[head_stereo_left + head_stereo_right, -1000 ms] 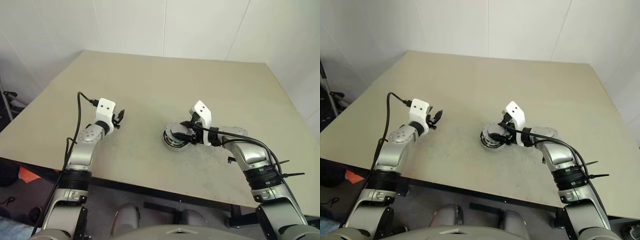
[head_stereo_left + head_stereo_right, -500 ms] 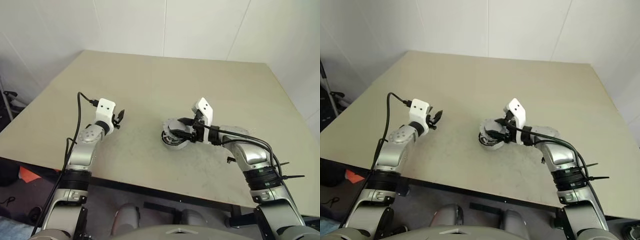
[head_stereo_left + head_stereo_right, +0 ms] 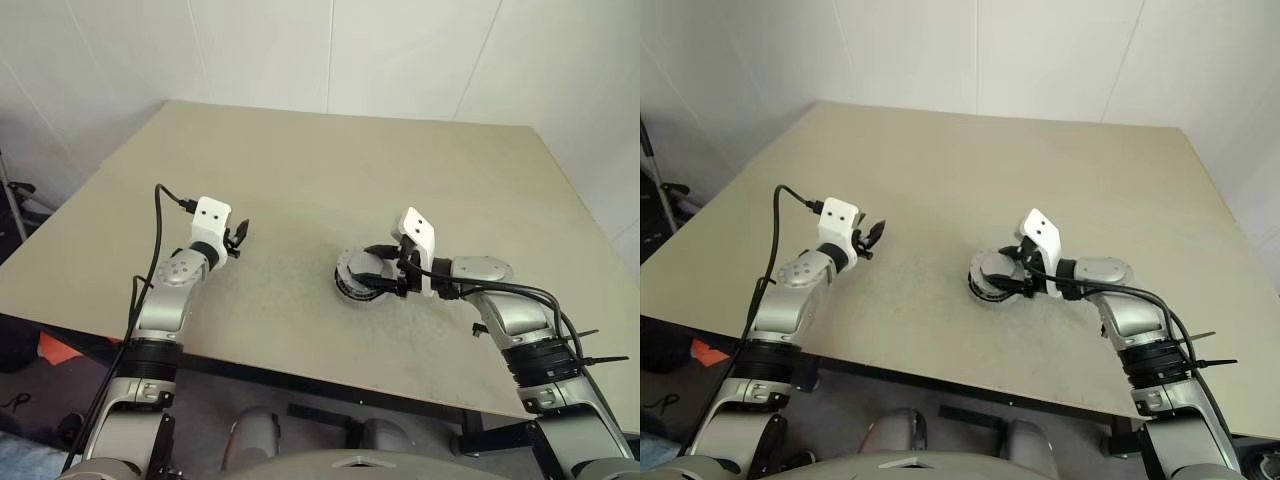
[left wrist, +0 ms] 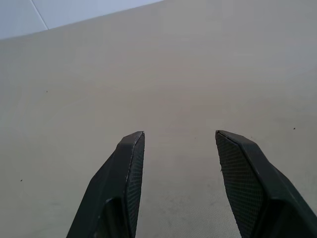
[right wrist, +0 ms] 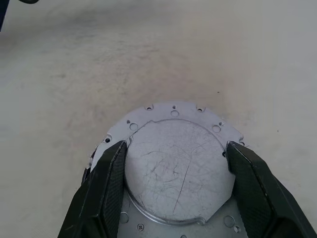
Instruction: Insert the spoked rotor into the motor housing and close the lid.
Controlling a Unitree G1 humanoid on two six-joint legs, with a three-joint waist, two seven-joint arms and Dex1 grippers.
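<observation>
Jaws: my right gripper (image 5: 173, 158) pinching one lid (image 5: 176, 168); my left gripper (image 4: 178, 144) spread, empty, over bare counter (image 3: 300, 160). One motor housing (image 3: 352, 285) under lid.

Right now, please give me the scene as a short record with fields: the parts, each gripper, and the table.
lid: round grey metal disc, on top of the motor housing, scratched face up
housing: under the lid; rotor: cannot tell; something dark shows under the disc's edge
right gripper: fingers on either side of the disc's raised centre, close to it; contact not clear
left gripper: open, empty, over bare table, apart from the disc
table: beige top
</observation>
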